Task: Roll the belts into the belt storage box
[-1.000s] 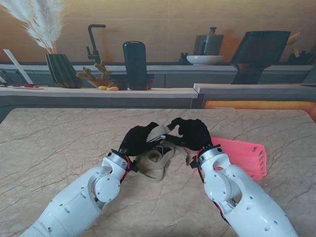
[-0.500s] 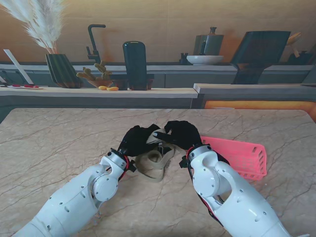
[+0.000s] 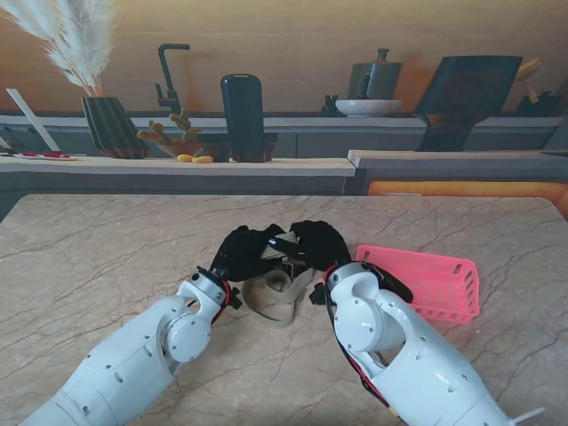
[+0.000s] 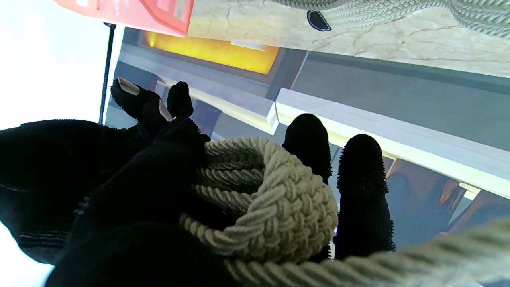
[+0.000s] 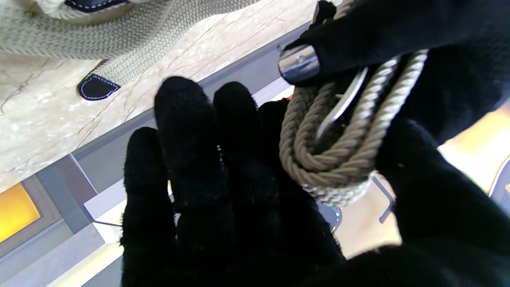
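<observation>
A beige braided belt [image 3: 280, 290] lies partly in loose loops on the marble table between my wrists. Its rolled end [image 4: 266, 196] is lifted off the table and sits inside my left hand [image 3: 246, 252], thumb on one side and fingers [image 4: 363, 187] on the other. My right hand [image 3: 318, 243] presses against the same coil [image 5: 334, 156], with its fingers [image 5: 187, 151] and thumb around it. A shiny metal buckle part [image 5: 299, 63] shows at the coil. The belt's dark-tipped tail [image 5: 95, 86] rests flat on the table. The pink belt storage box [image 3: 428, 280] stands to my right.
The marble table [image 3: 106, 257] stretches to both sides. Beyond its far edge runs a counter with a vase of pampas grass [image 3: 108, 124], a dark bottle [image 3: 242, 115] and a bowl [image 3: 368, 107]. My right forearm [image 3: 390, 346] lies close to the pink box.
My right arm has swung left, bringing the right hand tight against the left hand over the belt. The left arm has barely moved. The loose loops have shifted slightly.
</observation>
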Controlling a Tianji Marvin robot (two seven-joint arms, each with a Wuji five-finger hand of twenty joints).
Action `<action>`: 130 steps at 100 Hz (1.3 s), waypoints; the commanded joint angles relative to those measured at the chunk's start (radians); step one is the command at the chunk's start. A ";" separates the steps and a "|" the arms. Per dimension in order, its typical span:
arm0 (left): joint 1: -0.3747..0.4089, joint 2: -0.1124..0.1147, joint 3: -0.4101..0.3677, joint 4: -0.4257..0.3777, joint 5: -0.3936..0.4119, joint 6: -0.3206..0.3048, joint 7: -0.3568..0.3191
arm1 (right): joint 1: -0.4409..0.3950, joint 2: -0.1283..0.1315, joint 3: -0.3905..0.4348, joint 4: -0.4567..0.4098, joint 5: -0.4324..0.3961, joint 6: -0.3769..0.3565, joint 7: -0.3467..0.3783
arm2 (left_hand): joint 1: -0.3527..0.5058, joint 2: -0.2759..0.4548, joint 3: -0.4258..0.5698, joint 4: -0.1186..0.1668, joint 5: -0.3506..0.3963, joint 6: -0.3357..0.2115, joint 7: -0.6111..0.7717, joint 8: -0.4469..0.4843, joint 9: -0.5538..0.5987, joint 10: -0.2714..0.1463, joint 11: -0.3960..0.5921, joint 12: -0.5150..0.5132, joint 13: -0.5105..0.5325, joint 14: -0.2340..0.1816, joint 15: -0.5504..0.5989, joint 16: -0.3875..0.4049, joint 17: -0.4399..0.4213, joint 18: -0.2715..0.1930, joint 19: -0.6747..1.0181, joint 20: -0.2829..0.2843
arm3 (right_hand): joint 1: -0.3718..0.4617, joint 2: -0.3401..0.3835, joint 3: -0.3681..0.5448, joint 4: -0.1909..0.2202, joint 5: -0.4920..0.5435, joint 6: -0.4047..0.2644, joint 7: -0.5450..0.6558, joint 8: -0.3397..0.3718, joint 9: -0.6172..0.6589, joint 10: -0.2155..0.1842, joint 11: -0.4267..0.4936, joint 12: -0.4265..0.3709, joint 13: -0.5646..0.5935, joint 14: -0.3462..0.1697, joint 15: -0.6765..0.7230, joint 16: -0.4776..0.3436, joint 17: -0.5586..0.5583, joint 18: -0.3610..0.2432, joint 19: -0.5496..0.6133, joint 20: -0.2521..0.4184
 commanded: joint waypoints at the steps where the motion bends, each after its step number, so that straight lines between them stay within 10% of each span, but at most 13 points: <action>1: -0.002 -0.001 0.002 -0.011 0.004 0.008 -0.003 | -0.007 -0.009 -0.005 -0.014 0.008 0.007 0.008 | 0.028 0.036 0.095 0.054 -0.027 -0.040 0.017 -0.017 0.046 -0.040 0.081 -0.004 0.023 -0.017 0.026 -0.012 -0.001 0.005 0.038 0.001 | 0.160 -0.025 0.157 -0.019 -0.012 -0.109 0.140 -0.087 0.057 -0.001 -0.003 -0.009 0.045 -0.012 0.015 -0.001 -0.004 0.026 0.037 -0.013; 31: -0.011 -0.002 0.007 0.004 0.012 0.049 0.004 | -0.023 -0.003 0.003 -0.050 0.039 0.021 0.051 | -0.053 -0.002 0.141 0.056 -0.015 -0.011 -0.106 -0.119 0.036 -0.046 0.048 -0.033 0.016 0.000 -0.003 -0.034 -0.009 0.014 0.032 -0.001 | 0.330 -0.078 0.165 -0.064 -0.050 -0.115 0.230 -0.146 0.037 0.003 -0.025 -0.006 0.027 -0.014 -0.022 -0.008 -0.022 0.012 0.006 -0.019; 45: -0.007 -0.010 -0.002 0.013 -0.017 0.039 0.008 | -0.037 0.001 0.020 -0.072 0.061 0.038 0.071 | -0.261 0.060 0.125 0.081 -0.047 0.009 -0.313 -0.126 -0.108 0.003 -0.156 -0.147 -0.092 0.054 -0.143 -0.071 -0.087 0.018 -0.030 -0.006 | 0.340 -0.066 0.175 -0.085 -0.060 -0.129 0.241 -0.096 0.027 0.000 -0.014 0.009 0.021 -0.010 -0.021 0.002 -0.025 -0.003 -0.005 -0.016; 68: 0.019 -0.018 -0.041 0.002 -0.072 -0.002 -0.002 | -0.066 0.015 0.075 -0.114 0.120 0.068 0.141 | -0.397 0.000 0.020 0.062 -0.144 -0.026 -0.475 -0.168 -0.375 0.046 -0.553 -0.467 -0.270 0.025 -0.375 -0.153 -0.180 0.006 -0.121 -0.020 | 0.353 -0.039 0.185 -0.087 -0.077 -0.134 0.239 -0.035 -0.015 -0.010 0.027 0.036 -0.006 -0.005 -0.016 0.022 -0.034 -0.014 -0.021 -0.009; 130: 0.066 -0.006 -0.116 -0.045 -0.202 -0.094 -0.153 | -0.156 0.031 0.250 -0.222 0.291 0.105 0.235 | -0.431 -0.076 0.126 0.043 -0.187 -0.107 -0.608 -0.213 -0.547 0.030 -0.778 -0.642 -0.507 -0.059 -0.769 -0.318 -0.312 -0.044 -0.437 -0.005 | 0.355 -0.026 0.174 -0.087 -0.082 -0.130 0.235 -0.014 -0.027 -0.006 0.059 0.044 -0.025 -0.007 0.014 0.048 -0.031 -0.027 -0.021 0.000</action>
